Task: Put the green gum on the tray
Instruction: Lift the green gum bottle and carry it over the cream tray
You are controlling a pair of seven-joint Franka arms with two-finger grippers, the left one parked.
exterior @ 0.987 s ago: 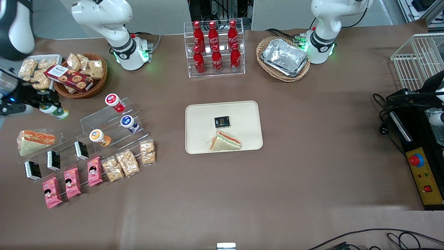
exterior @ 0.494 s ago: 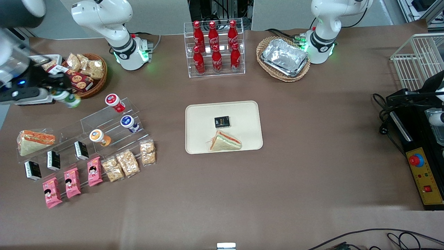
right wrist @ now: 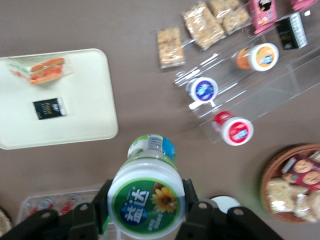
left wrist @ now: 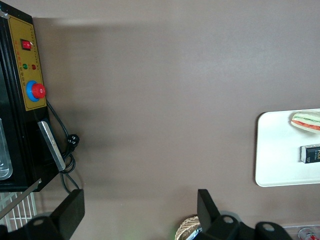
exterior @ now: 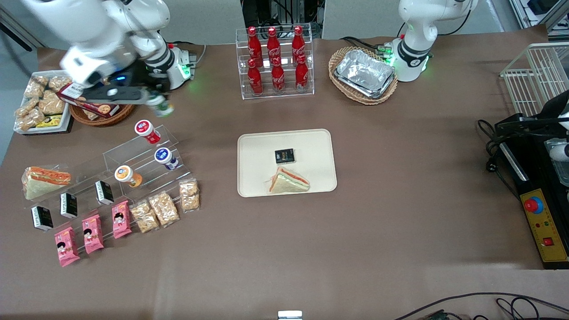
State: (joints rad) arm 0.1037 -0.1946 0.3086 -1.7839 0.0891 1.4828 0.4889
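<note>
The right arm's black two-finger gripper (exterior: pixel 156 101) is clamped on the small green gum bottle with its white cap (right wrist: pixel 148 197), held in the air near the worktop's back edge at the working arm's end; the cream rectangular tray (exterior: pixel 258 146) lies mid-table, well apart.

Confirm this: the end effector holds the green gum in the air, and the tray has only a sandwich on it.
Not quite. The end effector does hold the green gum in the air, but the tray carries two things: a sandwich and a small black packet. The front view shows both.
</note>
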